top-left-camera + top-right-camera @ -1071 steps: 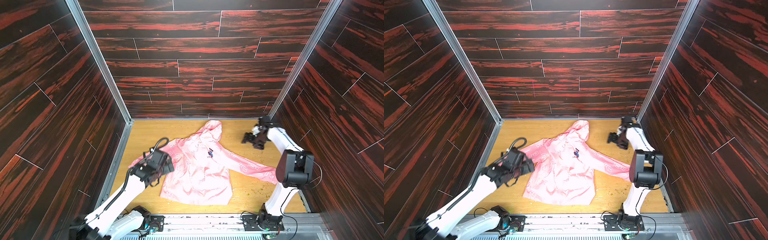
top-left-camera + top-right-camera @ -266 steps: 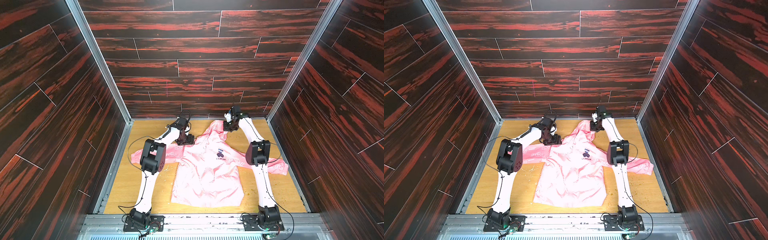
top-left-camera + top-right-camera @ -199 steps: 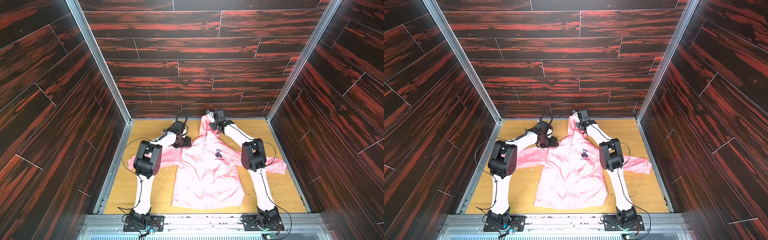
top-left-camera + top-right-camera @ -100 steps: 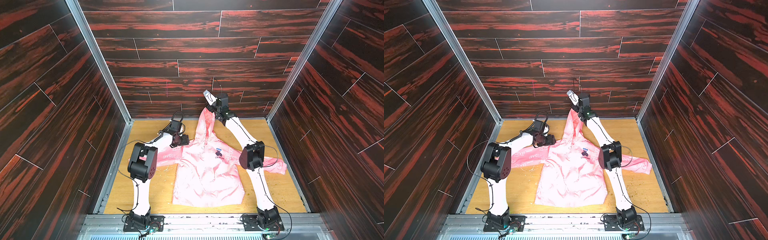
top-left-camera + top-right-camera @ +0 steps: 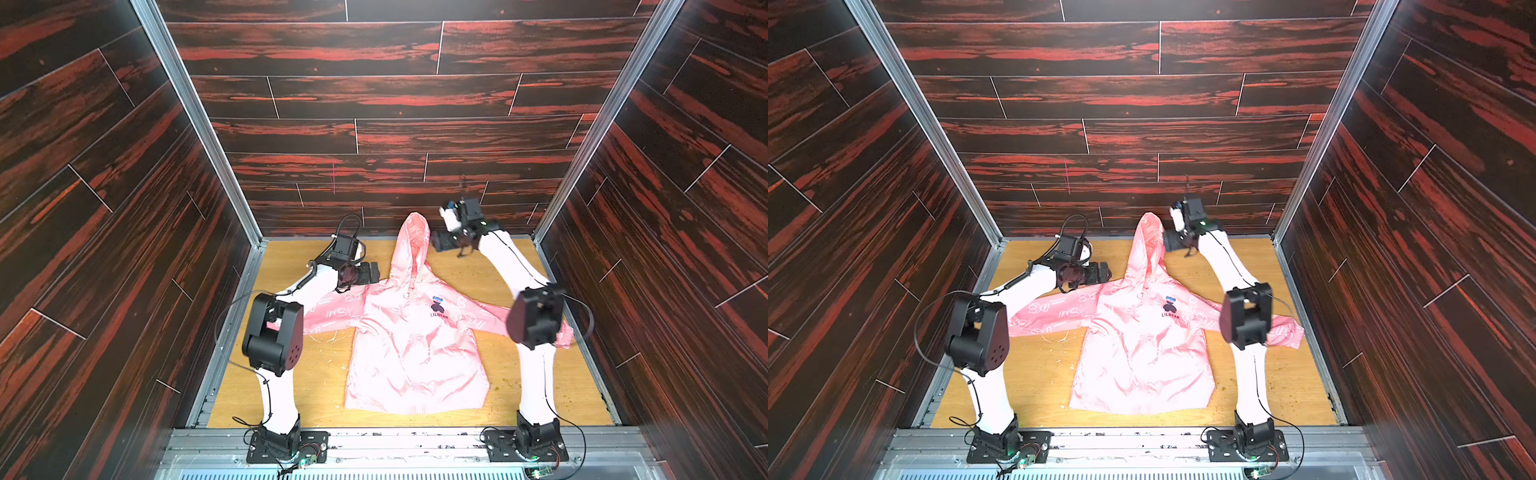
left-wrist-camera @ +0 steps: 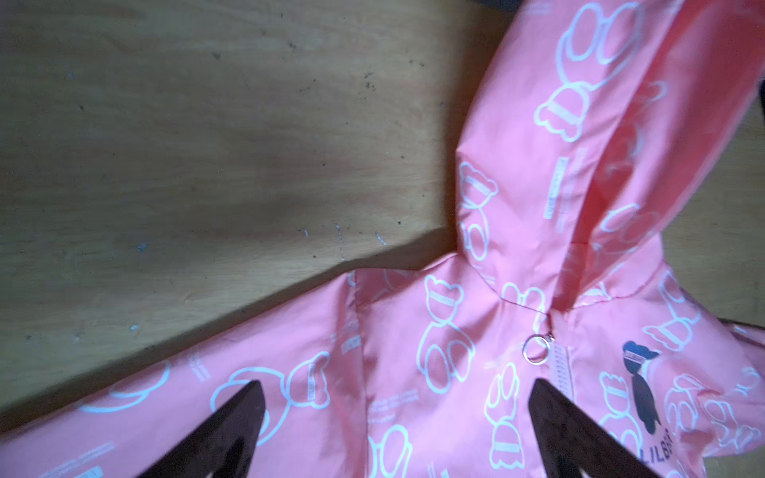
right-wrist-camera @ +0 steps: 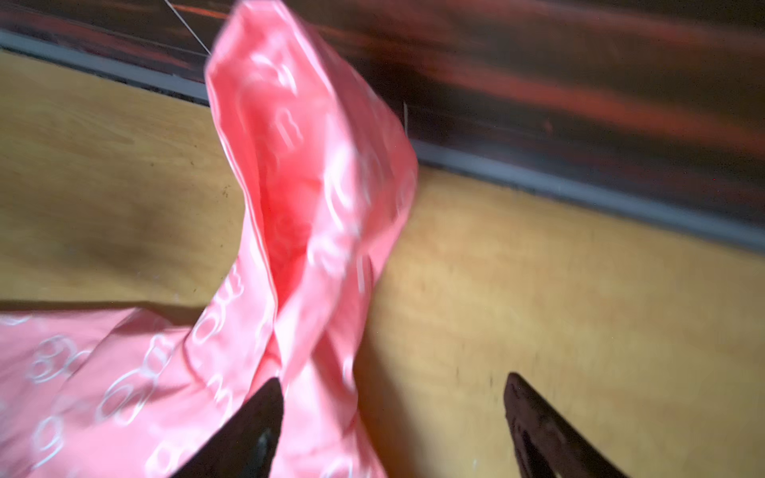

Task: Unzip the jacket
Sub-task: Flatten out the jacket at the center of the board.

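Changed since a second ago: your right gripper [image 5: 441, 243] has let go of the hood [image 5: 409, 245] and swung off to its 3 o'clock, and your left gripper [image 5: 371, 271] has spread wider. The jacket [image 5: 415, 349], crooked some seconds back, now lies square. Jacket: flat on the table [image 5: 316, 374], face up, long axis 12 to 6 in both top views, hood at 12 by the far wall, hem at 6, sleeves out toward 9 and 3. Hood: standing up off the table with nothing seen holding it. It is blurred in the right wrist view, where it overlaps one finger [image 7: 250, 430], so you cannot tell whether they touch. Left gripper: jaws wide, empty, low over the shoulder at the jacket's 10 o'clock. Right gripper: jaws well apart, holding nothing, raised. Zip pull [image 6: 538, 349]: a small ring at the collar base, sharp in the left wrist view, just ahead of the open jaws. Going by the collar in a top view, it lies about 4 o'clock from the left gripper and 7 o'clock from the right. Judgement: the left arm is nearer and lower, and the pull must travel toward 6 along the zip. Not legible: zip teeth below the logo [image 5: 436, 305] in the top views. Also the 3 o'clock sleeve, partly behind your right arm's elbow.
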`<state>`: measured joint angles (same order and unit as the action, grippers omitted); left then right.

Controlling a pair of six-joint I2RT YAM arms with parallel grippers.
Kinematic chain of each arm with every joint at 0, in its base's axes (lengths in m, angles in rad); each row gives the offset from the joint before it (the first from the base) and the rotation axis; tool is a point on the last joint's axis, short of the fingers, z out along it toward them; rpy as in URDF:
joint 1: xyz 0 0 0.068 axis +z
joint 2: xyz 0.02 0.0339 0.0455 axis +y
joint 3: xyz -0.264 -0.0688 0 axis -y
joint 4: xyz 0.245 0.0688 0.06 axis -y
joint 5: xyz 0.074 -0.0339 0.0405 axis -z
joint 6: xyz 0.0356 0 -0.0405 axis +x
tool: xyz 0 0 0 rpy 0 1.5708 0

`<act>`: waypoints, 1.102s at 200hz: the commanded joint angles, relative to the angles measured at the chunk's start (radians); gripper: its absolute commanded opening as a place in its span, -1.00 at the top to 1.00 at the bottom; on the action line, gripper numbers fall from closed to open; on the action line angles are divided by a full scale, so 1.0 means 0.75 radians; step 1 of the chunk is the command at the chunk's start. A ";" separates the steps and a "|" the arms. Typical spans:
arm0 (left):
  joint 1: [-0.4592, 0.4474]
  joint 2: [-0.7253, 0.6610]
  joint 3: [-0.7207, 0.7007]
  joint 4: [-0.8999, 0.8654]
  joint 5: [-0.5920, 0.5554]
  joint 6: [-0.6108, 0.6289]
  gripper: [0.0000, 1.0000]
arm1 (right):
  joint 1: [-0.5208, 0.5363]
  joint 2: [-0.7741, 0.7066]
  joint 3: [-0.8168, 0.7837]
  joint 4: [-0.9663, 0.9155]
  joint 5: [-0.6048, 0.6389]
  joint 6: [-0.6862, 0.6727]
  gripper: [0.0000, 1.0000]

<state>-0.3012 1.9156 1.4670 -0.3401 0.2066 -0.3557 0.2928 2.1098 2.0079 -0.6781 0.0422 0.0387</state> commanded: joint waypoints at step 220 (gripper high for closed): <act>0.025 0.057 0.062 -0.115 0.646 0.799 -0.63 | 0.361 -0.047 -0.474 0.125 -0.226 0.603 0.06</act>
<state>-0.3080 1.9587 1.4639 -0.3286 0.5827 0.1417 0.5262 2.0003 1.5692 -0.5335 -0.1341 0.4465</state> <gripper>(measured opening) 0.891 0.483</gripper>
